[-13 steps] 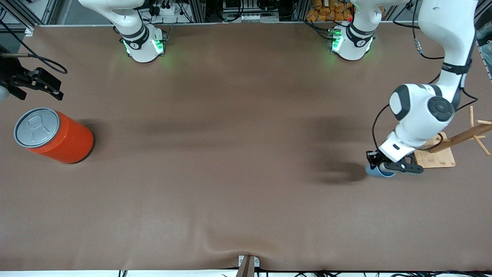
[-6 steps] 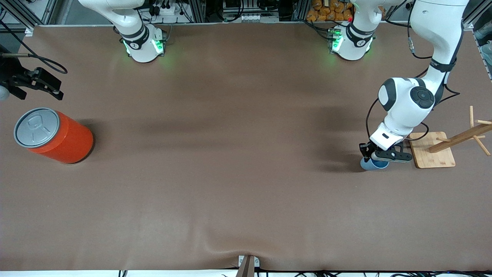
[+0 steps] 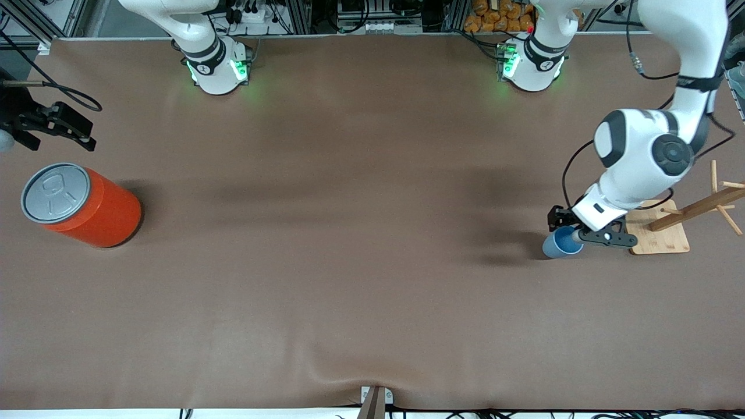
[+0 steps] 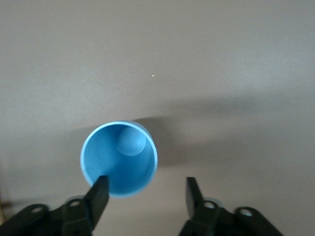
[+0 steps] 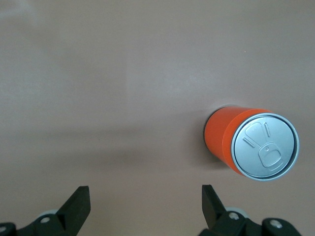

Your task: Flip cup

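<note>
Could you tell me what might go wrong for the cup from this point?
The left gripper has open fingers, one overlapping the rim of the small light-blue tapered cup, which stands mouth-up; lifting away could snag and tip it. The wooden peg rack stands beside it, so a sideways swing might hit it.

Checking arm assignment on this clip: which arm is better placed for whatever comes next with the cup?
Left. The left pincer hangs open right over the upright cup beside the wooden rack. The right pincer waits open by the orange can.
</note>
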`<state>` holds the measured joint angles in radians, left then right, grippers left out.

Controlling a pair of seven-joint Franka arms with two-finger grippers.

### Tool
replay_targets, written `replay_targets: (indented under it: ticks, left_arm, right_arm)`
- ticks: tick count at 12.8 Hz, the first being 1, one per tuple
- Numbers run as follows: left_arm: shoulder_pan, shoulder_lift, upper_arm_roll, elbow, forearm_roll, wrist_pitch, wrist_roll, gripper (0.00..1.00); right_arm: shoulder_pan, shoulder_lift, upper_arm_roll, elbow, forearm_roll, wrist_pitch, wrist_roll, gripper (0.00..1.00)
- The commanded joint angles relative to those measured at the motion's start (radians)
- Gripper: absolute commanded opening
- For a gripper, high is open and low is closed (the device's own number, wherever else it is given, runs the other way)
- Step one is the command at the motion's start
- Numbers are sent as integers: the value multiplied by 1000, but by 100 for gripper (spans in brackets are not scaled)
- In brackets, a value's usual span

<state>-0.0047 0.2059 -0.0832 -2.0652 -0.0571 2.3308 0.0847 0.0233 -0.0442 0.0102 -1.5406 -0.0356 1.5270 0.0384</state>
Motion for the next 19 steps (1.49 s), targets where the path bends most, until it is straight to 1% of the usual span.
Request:
replay_targets:
  ticks: [1,2,3,4,7,8,9,10,11,13,15,19]
  left_arm:
    - [11,-46,-9,109,11,-182,-25,100]
    - [11,-48,-9,191,11,-300,-28,100]
    - [12,-68,-9,239,11,-391,-54,100]
    - [9,-92,-9,272,13,-436,-90,100]
    - [12,-167,-7,309,16,-490,-108,100]
    - [12,-166,-4,362,16,-548,-106,100]
    - [17,-154,-1,435,17,-612,-99,100]
    - [19,-152,0,479,23,-651,-97,100]
    - [15,-152,3,497,28,-692,-100,100]
    - [14,-172,-7,502,54,-741,-109,100]
    - [14,-221,-10,490,62,-749,-114,100]
    - [15,-238,0,505,66,-791,-109,100]
  right_arm:
    - [-13,-16,4,-4,19,-8,0,100]
    - [-11,-16,4,-4,19,-8,0,100]
    - [-13,-16,4,-4,19,-8,0,100]
    - [-13,-16,4,-4,19,-8,0,100]
    - [-13,-16,4,-4,19,-8,0,100]
    - [-13,-16,4,-4,19,-7,0,100]
    - [-13,-16,4,-4,19,-7,0,100]
    - [-13,-16,4,-4,19,-7,0,100]
    - [-13,-16,4,-4,19,-7,0,100]
    - [-13,-16,4,-4,19,-7,-2,100]
    - [-14,-16,4,-4,19,-7,-2,100]
    - [-14,-16,1,-4,19,-7,-5,100]
